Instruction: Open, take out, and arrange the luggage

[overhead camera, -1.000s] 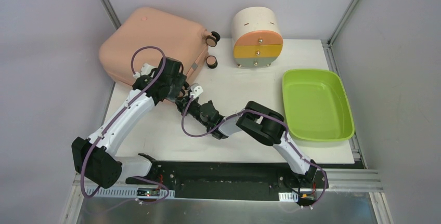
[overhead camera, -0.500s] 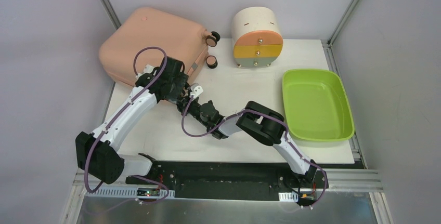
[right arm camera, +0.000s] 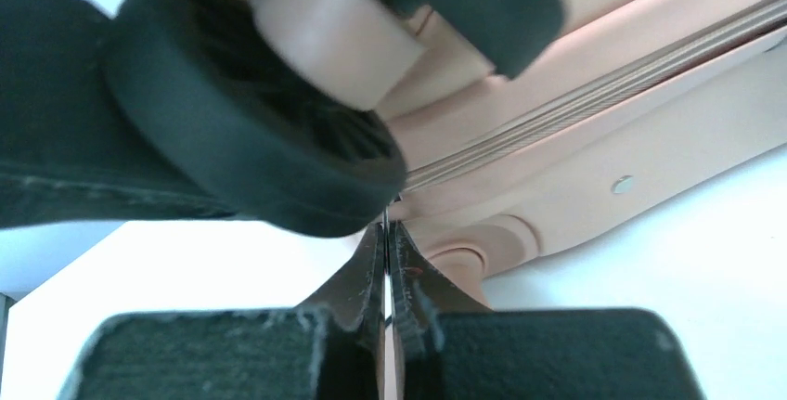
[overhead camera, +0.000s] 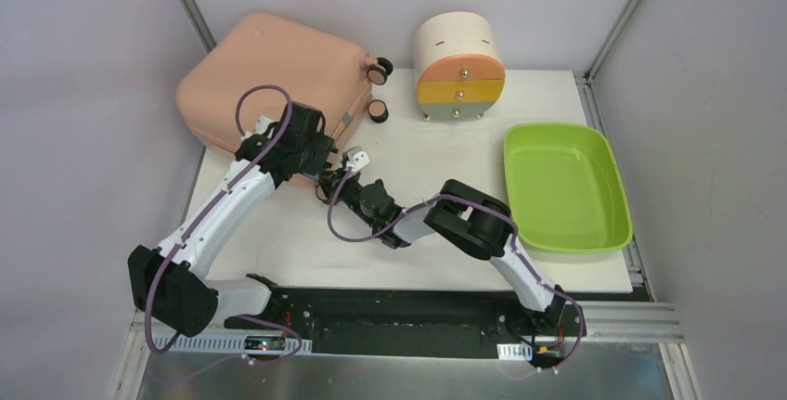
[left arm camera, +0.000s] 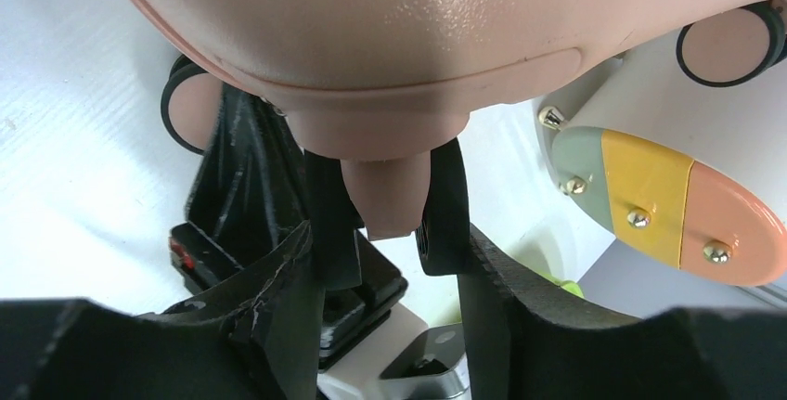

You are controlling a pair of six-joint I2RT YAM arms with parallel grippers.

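The peach-pink luggage (overhead camera: 269, 70) lies closed on the table's far left, its wheels (overhead camera: 378, 71) pointing right. My left gripper (overhead camera: 320, 157) is at its near right corner. In the left wrist view the gripper (left arm camera: 388, 233) is shut on a pink stub (left arm camera: 385, 187) under the shell (left arm camera: 390, 38). My right gripper (overhead camera: 332, 182) is just beside it. In the right wrist view that gripper (right arm camera: 386, 233) is pressed shut on a thin zipper tab below the zipper line (right arm camera: 594, 94). A black finger of my left gripper sits just above it.
A cream drawer unit (overhead camera: 458, 66) with orange, yellow and grey drawers stands at the back centre, next to the luggage's wheels. A lime-green tray (overhead camera: 564, 187) lies at the right. Metal frame posts and grey walls enclose the table.
Both grippers stay at the luggage's near right corner. The left arm's elbow has swayed slightly, and the right wrist has edged a little to the right.
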